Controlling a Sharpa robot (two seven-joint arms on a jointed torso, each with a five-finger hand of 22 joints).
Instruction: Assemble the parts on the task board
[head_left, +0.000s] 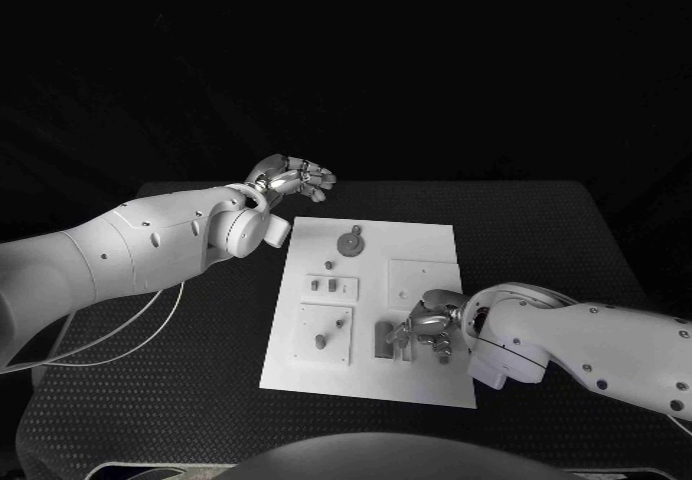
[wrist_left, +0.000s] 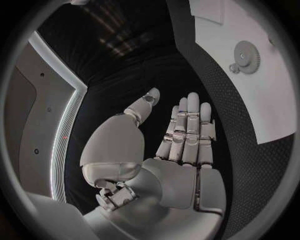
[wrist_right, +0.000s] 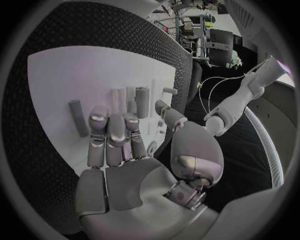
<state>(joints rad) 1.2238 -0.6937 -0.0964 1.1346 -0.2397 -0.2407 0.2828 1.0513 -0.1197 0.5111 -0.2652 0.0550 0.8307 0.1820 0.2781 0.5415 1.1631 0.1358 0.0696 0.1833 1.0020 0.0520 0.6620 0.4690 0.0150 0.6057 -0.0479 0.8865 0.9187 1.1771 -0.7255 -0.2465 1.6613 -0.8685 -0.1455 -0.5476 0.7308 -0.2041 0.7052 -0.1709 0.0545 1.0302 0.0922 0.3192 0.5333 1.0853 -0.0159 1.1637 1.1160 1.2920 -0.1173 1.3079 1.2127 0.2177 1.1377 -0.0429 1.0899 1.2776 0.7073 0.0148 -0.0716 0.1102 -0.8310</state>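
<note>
Board (head_left: 418, 380) lies mid-table with small grey parts on it: gear (head_left: 351, 241) near its far edge, pegs (head_left: 335, 287) in the middle, a bar (head_left: 384, 338) and more pegs by the near right corner. Right hand (head_left: 428, 330) is over that corner, fingers bent over the pegs (wrist_right: 139, 101); can't tell if it pinches one, nothing clearly held. Left hand (head_left: 293, 180) hangs off the board past its far left corner, fingers straight, thumb apart, holding nothing. Parts look light, stiff, smooth, so likely slippery and prone to roll or tip. Best pinch a peg across its sides near the top, the gear by its rim.
</note>
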